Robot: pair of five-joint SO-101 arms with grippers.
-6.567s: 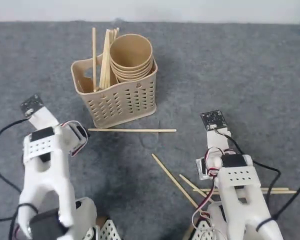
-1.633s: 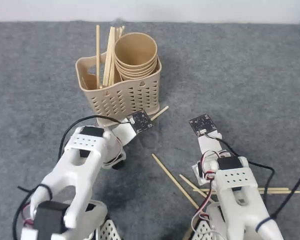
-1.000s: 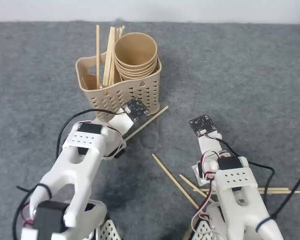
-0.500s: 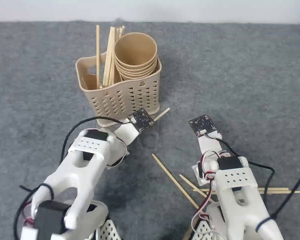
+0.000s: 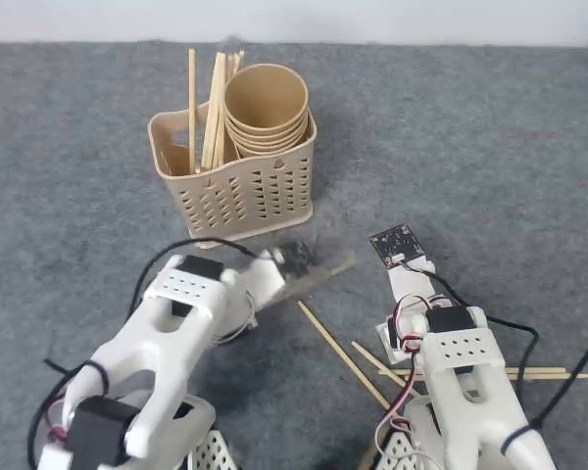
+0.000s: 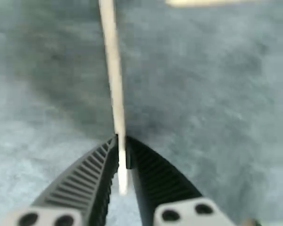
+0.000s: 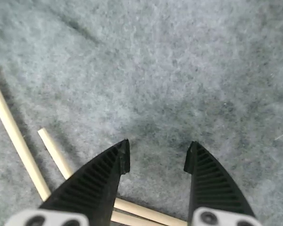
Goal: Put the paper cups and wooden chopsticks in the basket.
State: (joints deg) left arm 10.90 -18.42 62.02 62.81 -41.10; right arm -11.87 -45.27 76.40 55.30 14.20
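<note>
**A:** How do the paper cups (image 5: 265, 113) stand?

**B:** They're done. They sit nested in the right side of the basket (image 5: 240, 201), far middle of the tabletop (image 5: 490, 147). A bundle of upright chopsticks (image 5: 211, 103) fills its left side.

**A:** And what's left?

**B:** One held chopstick (image 6: 114, 84) is pinched in the clenched left hand (image 6: 121, 141), just on the near side of the basket and not yet in it. Several loose chopsticks (image 5: 341, 354) lie on the near right, by the right arm. The right hand (image 7: 158, 146) hangs spread over them, grasping nothing. I'd judge the task well past halfway, with only sticks to go.
</note>
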